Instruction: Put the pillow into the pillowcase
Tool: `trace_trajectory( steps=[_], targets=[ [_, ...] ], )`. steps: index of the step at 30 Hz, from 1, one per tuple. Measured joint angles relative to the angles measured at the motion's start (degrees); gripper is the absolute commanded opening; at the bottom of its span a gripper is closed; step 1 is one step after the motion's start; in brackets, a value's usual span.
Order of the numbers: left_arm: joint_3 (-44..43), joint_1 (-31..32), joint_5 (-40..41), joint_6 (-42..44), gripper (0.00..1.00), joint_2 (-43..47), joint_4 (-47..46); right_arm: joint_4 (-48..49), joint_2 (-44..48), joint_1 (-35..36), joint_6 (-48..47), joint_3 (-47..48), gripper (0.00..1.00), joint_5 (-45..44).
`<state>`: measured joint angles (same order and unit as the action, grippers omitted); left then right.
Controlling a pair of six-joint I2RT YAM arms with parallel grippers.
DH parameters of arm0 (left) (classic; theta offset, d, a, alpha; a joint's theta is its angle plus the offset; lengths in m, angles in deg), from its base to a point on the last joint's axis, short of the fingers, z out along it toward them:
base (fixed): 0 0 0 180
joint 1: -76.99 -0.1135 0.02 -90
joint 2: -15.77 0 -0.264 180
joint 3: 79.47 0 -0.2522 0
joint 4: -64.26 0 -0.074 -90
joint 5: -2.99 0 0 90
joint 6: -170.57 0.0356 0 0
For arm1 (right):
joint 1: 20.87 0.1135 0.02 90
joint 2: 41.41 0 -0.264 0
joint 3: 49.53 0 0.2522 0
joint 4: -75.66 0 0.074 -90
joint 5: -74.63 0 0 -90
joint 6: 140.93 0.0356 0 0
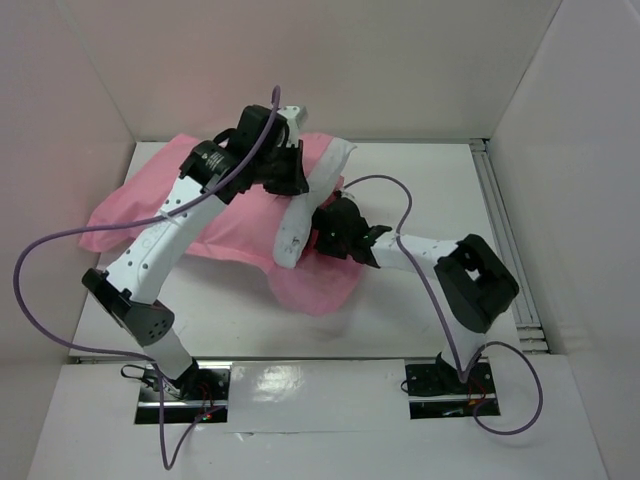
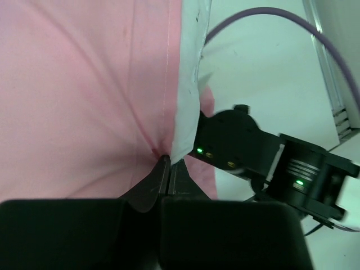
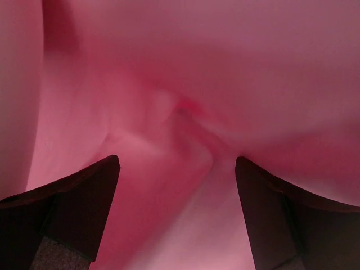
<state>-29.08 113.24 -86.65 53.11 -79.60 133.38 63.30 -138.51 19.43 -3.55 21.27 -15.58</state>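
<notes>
The pillow is sitting mostly inside the pillowcase, white end protruding; the left pincer is pinching its edge, the right pincer is gaping unclosed against pink cloth.

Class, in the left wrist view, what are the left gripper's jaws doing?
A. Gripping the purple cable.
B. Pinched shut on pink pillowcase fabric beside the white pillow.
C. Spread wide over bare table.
B: the left gripper has its jaws closed, and the pillowcase puckers into them beside the pillow.
</notes>
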Motion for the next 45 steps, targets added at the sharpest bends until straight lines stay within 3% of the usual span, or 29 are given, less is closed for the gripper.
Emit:
trace_trajectory(
  steps=[3,5,6,7,11,18,25,30,43,45],
  targets=[
    [0.0,-0.9,-2.3,-0.2,0.0,1.3,-0.2,1.6,-4.2,0.1,0.2,3.3,0.91,-0.9],
    [0.0,-1.5,-3.6,-0.6,0.0,2.3,-0.2,3.5,-6.5,0.1,0.8,5.4,0.82,-2.0],
    [0.0,-1.7,-4.2,-1.0,0.0,2.8,-0.2,4.2,-7.8,0.1,1.4,6.6,0.73,-2.7],
    [0.0,-2.0,-4.9,-1.3,0.0,3.3,-0.2,4.7,-9.3,0.1,1.7,7.8,0.52,-3.3],
    [0.4,-3.8,-7.5,-1.4,0.0,4.7,-0.5,5.3,-13.7,-0.4,3.6,11.5,0.01,-5.8],
    [7.8,-10.9,-14.2,-2.7,0.0,9.3,-4.2,3.7,-6.8,-3.9,2.6,4.6,0.0,-7.1],
    [19.2,-11.8,-14.1,-6.3,0.0,13.2,-12.3,-1.7,10.2,-7.4,-3.4,-0.5,0.0,-2.9],
    [27.0,-11.6,-14.1,-9.4,0.0,14.0,-15.7,-5.9,16.6,-8.5,-6.4,-1.7,0.01,2.0],
    [28.8,-11.1,-12.1,-12.1,0.0,10.1,-19.6,-17.2,28.2,-16.1,-9.2,-10.6,0.01,7.1],
    [28.8,-11.0,-12.1,-12.2,0.0,9.7,-20.1,-18.9,29.4,-17.4,-9.4,-11.2,0.08,7.6]
  ],
)
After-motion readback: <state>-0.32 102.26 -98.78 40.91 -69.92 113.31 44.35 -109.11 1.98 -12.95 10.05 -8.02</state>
